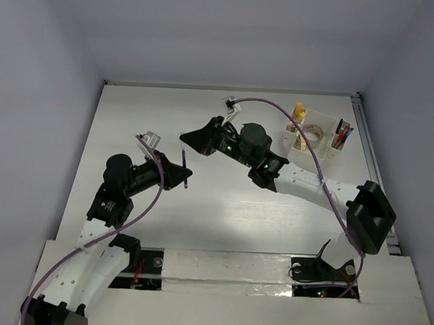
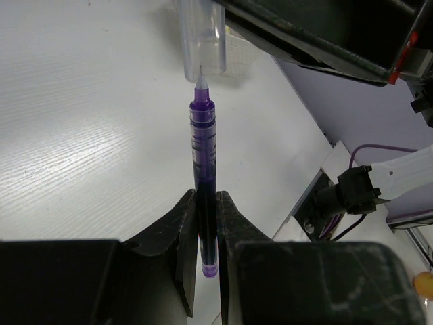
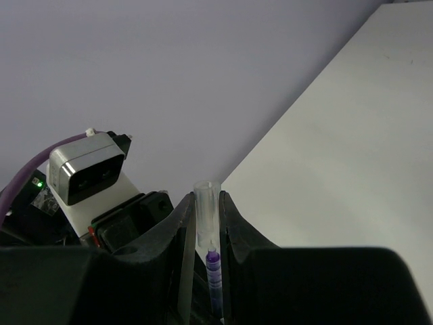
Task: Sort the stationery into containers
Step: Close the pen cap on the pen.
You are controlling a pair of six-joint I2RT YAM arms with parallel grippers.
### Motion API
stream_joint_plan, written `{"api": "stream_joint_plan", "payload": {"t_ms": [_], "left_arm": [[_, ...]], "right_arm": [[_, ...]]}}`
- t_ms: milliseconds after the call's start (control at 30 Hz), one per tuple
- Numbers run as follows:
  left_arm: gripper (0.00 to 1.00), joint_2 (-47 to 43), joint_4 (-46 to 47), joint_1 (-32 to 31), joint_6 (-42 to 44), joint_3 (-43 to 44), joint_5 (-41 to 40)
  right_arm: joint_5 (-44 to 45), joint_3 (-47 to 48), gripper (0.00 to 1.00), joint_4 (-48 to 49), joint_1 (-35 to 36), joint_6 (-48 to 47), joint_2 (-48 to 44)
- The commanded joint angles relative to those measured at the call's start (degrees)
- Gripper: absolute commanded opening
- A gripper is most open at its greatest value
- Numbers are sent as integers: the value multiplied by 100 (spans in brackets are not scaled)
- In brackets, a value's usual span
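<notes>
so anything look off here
The purple pen clamped in the left gripper is uncapped. Its clear cap is held separately in the right gripper, with the pen's bare tip right at the cap's mouth. Nothing else stands out.

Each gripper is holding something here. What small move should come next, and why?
Probably push the cap straight onto the pen. The left gripper is shut on the pen, the right gripper is shut on the clear cap, and the pen's tip sits at the cap's mouth, roughly in line.
</notes>
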Motion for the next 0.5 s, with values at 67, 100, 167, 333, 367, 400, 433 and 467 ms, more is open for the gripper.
{"api": "stream_joint_plan", "payload": {"t_ms": [67,100,167,333,367,400,433,467], "left_arm": [[0,-72,266,26,-33,-33,77],[0,-72,266,26,-33,-42,68],[0,-90,257,26,-33,-42,51],[0,-116,240,26,-24,-25,6],[0,-116,240,26,-24,-33,-2],[0,-116,231,26,-33,-25,-20],[0,-125,222,26,-24,-16,-37],[0,-133,213,26,-24,-16,-64]], "right_arm": [[-122,190,0,28,55,-87,132],[-122,190,0,28,55,-96,133],[-113,182,0,19,55,-113,124],[-87,111,0,10,55,-140,62],[-87,103,0,2,107,-148,45],[-87,85,0,-7,108,-157,36],[-104,85,0,-25,108,-157,18],[-122,68,0,-42,108,-166,18]]}}
